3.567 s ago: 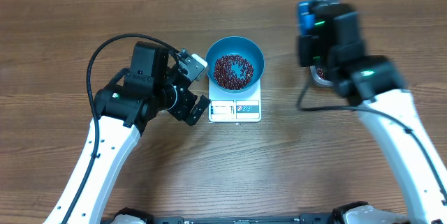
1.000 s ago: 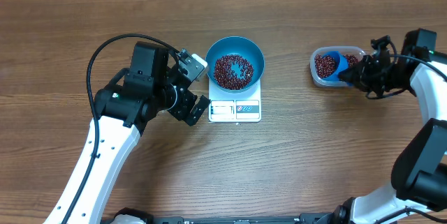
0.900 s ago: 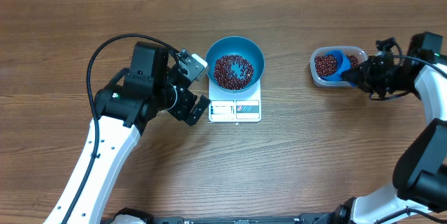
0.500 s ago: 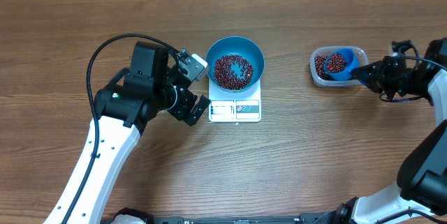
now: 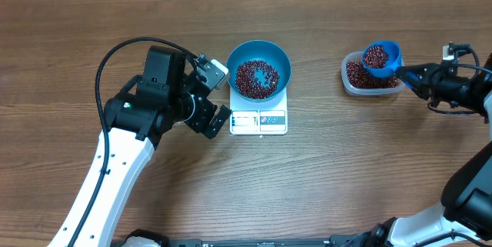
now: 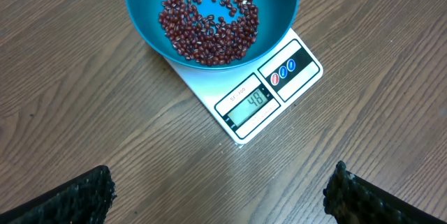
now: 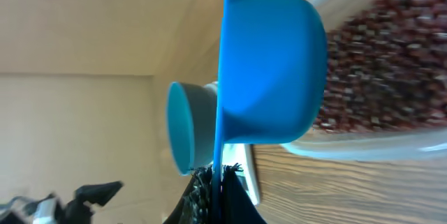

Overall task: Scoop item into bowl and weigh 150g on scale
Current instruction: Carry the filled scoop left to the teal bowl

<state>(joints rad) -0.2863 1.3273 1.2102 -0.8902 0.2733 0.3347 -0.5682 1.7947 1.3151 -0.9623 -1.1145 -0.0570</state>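
The blue bowl stands on the white scale at the table's middle, with a layer of red-brown beans inside. The left wrist view shows the bowl, the beans and the scale's lit display. My left gripper waits wide open just left of the scale, nothing between its fingertips. My right gripper is shut on the handle of a small blue scoop. The scoop is full of beans and hangs over the clear tub. From below, the scoop hides its load.
The clear plastic tub at the right holds more beans. Bare wooden tabletop lies between the tub and the scale. In the right wrist view the bowl shows far off, past the scoop's handle.
The right gripper has lifted the scoop out of the tub's beans, now loaded, and drawn back to the right. The left arm, bowl and scale have stayed put.
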